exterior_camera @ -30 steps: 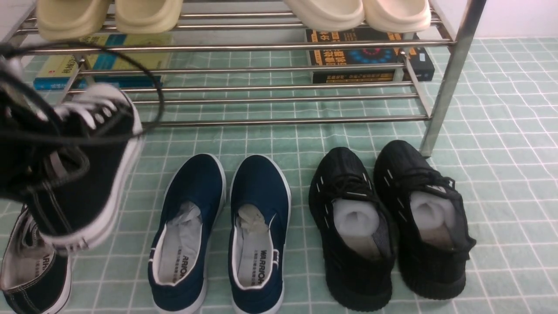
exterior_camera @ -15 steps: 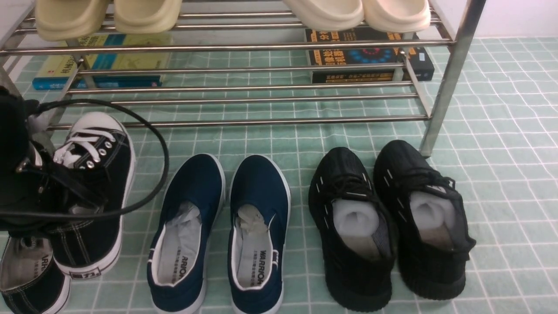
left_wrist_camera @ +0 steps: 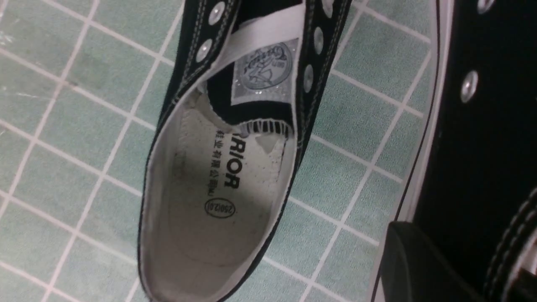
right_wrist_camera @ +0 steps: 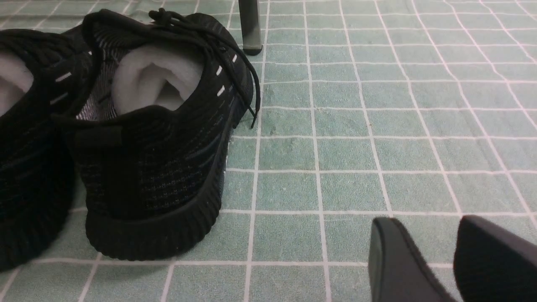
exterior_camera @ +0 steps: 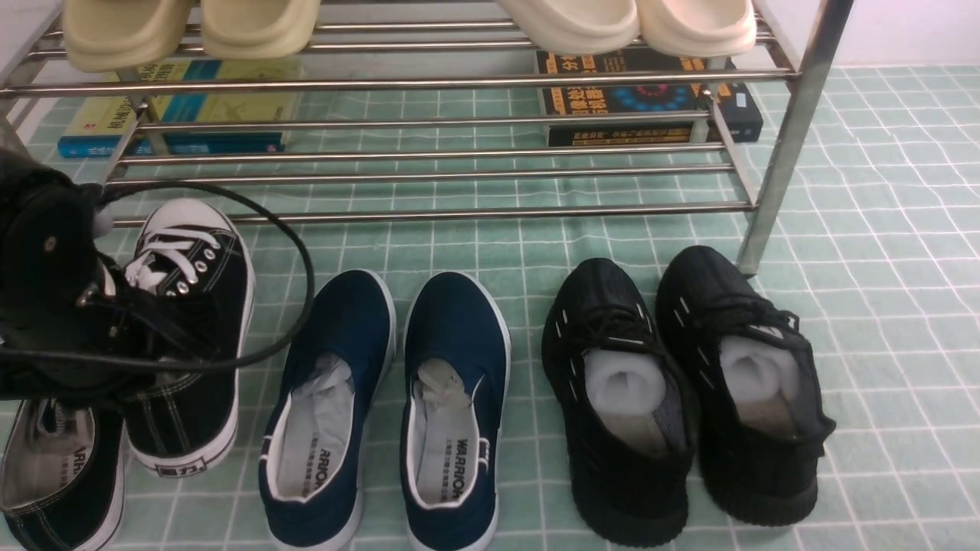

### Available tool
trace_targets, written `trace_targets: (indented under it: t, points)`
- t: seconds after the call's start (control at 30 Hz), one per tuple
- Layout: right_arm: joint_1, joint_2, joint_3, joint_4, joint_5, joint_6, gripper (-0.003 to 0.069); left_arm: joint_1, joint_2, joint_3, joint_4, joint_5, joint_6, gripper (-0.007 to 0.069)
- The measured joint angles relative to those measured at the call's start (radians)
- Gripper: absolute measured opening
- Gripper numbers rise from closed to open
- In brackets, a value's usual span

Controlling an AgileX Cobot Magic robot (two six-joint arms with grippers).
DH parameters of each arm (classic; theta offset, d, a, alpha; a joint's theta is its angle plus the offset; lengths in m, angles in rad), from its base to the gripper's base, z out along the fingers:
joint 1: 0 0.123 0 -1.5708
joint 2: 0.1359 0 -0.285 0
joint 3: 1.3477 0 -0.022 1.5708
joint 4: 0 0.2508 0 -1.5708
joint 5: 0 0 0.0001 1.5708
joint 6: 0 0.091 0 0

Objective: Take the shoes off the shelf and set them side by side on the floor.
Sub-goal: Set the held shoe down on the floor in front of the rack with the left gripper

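Sneaker [exterior_camera: 195, 306] down from mid-air, sole now just above floor [exterior_camera: 536, 245]. Left gripper [exterior_camera: 122, 360] still clamped on it, mate [exterior_camera: 53, 474] just beside gripper. Release looks next.

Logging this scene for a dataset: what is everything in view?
black canvas sneakers: two, black-white, far left
navy slip-ons: two, navy, floor left of centre
black knit sneakers: two, black, floor, right
yellowish slippers: two, pale yellow, rack top left
cream slippers: two, cream, rack top right
books: two stacks, yellow-blue and black, beneath rack
shoe rack: one, shiny metal, behind shoes
floor: one, pale green, under everything
left gripper: one, black, shut on canvas sneaker
right gripper: one, black, open beside knit sneakers
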Motion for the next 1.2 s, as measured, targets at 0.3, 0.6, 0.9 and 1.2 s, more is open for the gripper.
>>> trace_targets:
  t: [0.3, 0.6, 0.9, 1.2]
  points:
    - [0.0, 0.0, 0.0, 0.0, 0.0, 0.0, 0.0239, 0.0, 0.096, 0.0, 0.032, -0.039, 0.001, 0.0048]
    - [0.0, 0.0, 0.0, 0.0, 0.0, 0.0, 0.0239, -0.019, 0.129, -0.006, 0.057, -0.065, 0.039, 0.0214]
    - [0.0, 0.0, 0.0, 0.0, 0.0, 0.0, 0.0239, -0.091, -0.046, -0.038, 0.069, 0.116, 0.16, 0.0308]
    - [0.0, 0.0, 0.0, 0.0, 0.0, 0.0, 0.0239, -0.195, -0.449, -0.011, -0.016, 0.313, 0.378, 0.0017]
